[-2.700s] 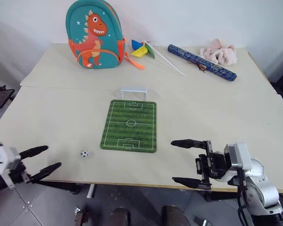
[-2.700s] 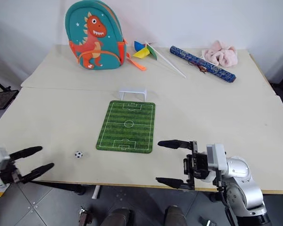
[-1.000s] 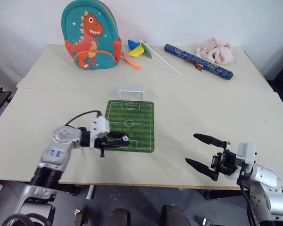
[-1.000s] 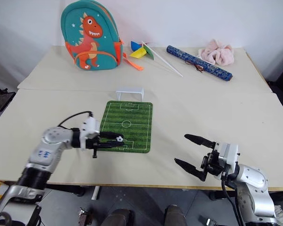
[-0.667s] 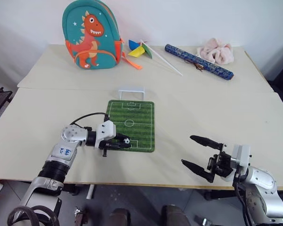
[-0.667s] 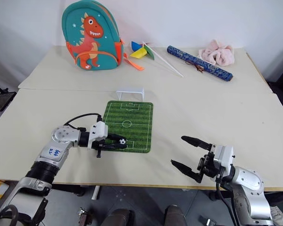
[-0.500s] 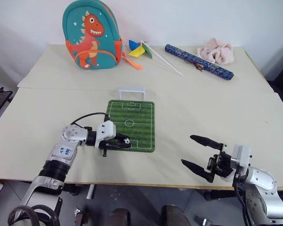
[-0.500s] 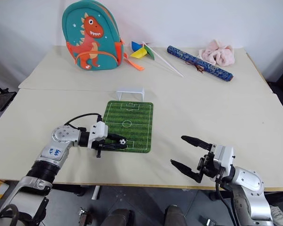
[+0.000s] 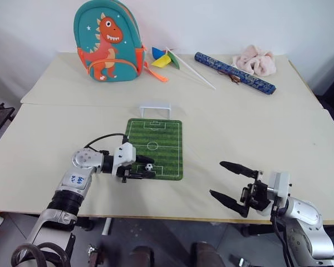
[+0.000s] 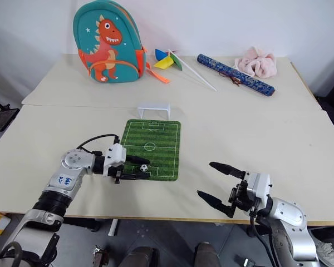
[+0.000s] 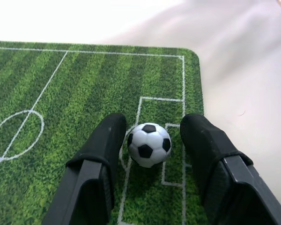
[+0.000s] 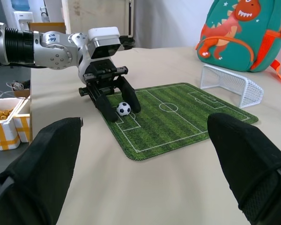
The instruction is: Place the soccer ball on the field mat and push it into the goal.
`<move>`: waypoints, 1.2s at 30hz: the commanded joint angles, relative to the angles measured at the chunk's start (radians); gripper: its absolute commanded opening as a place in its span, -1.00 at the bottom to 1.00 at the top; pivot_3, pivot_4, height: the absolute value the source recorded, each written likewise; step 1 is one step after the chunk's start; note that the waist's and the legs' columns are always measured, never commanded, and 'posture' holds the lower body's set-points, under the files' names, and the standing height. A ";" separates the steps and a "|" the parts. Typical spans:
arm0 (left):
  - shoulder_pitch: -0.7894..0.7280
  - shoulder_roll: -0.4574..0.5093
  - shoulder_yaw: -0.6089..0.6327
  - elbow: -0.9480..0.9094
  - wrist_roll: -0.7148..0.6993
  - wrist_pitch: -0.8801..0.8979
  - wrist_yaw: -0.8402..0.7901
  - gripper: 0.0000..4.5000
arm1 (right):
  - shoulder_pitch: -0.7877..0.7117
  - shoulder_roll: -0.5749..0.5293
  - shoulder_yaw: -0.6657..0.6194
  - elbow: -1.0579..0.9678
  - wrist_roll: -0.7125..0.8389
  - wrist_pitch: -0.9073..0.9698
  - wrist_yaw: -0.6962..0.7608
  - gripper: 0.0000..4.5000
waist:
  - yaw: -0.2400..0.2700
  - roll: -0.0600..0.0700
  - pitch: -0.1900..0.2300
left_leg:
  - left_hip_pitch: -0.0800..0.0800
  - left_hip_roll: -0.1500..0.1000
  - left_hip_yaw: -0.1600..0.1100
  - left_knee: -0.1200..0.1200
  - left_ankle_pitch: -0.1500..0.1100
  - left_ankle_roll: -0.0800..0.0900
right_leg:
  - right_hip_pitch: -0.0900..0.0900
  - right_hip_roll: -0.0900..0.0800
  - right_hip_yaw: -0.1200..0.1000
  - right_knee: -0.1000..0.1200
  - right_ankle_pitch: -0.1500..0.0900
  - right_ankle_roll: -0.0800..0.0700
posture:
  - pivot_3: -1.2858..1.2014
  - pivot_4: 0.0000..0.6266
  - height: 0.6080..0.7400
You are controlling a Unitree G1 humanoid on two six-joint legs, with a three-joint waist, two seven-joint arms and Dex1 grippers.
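Left gripper [image 9: 146, 167] reaches in from the lower left of the head view with its black fingers [image 11: 101, 149] parted, and the soccer ball [image 11: 149, 144] sits between them on the grass. In the left wrist view the ball lies just beside one finger, with a clear gap to the other, so nothing is clamping it. It rests on the field mat [image 9: 166, 139], in the near penalty box, a little left of the frame's centre. Up at the far end of the mat stands the goal [image 9: 156, 107], white and low, just beyond the mat's edge, well apart from the ball. Over at the lower right, the right gripper [image 9: 229, 180] hangs wide open above the table [image 9: 256, 128] edge, holding nothing. Along the top of the frame: a dinosaur backpack [image 9: 105, 40] upper left, a colourful pinwheel [image 9: 168, 57] beside it, a blue patterned roll [image 9: 234, 73] and a pink plush [image 9: 255, 59] upper right.
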 commanded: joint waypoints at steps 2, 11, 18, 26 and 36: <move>0.000 -0.001 0.082 -0.062 -0.101 0.002 -0.023 0.04 | -0.002 0.000 0.009 -0.031 0.009 0.007 -0.002 1.00 | 0.001 0.000 0.000 | 0.000 0.000 0.000 0.000 0.000 0.000 | 0.000 0.000 0.000 0.000 0.000 0.000 | 0.03 -0.52 1.00; 0.156 0.184 0.226 -0.319 -0.275 0.194 -0.123 0.04 | 0.005 -0.011 0.005 -0.042 0.025 0.022 0.002 1.00 | -0.010 0.000 0.000 | 0.000 0.001 -0.007 -0.001 0.000 0.000 | -0.001 0.000 0.001 0.000 0.000 0.000 | 0.03 -0.52 1.00; 0.343 0.241 0.248 -0.312 -0.249 0.155 -0.160 -0.46 | -0.017 -0.005 -0.006 -0.025 0.006 0.002 -0.008 1.00 | 0.002 0.001 0.000 | 0.001 0.001 -0.007 -0.001 0.000 0.000 | 0.000 0.000 0.002 -0.004 0.000 0.000 | 0.03 -0.52 1.00; 0.362 0.118 0.140 -0.359 -0.202 0.126 -0.111 -1.00 | -0.039 -0.059 -0.031 -0.033 0.040 0.001 0.070 1.00 | 0.015 0.001 0.000 | 0.000 -0.001 -0.008 -0.001 0.000 0.001 | 0.000 -0.001 0.001 -0.004 0.000 0.000 | 0.03 -0.52 1.00; 0.231 0.042 0.065 -0.257 -0.123 0.110 -0.051 -1.00 | -0.018 -0.038 -0.034 -0.003 -0.028 -0.055 0.028 1.00 | 0.011 0.001 0.000 | 0.000 -0.001 -0.008 0.000 0.000 0.000 | 0.000 -0.001 0.001 -0.004 0.000 0.000 | 0.03 -0.52 1.00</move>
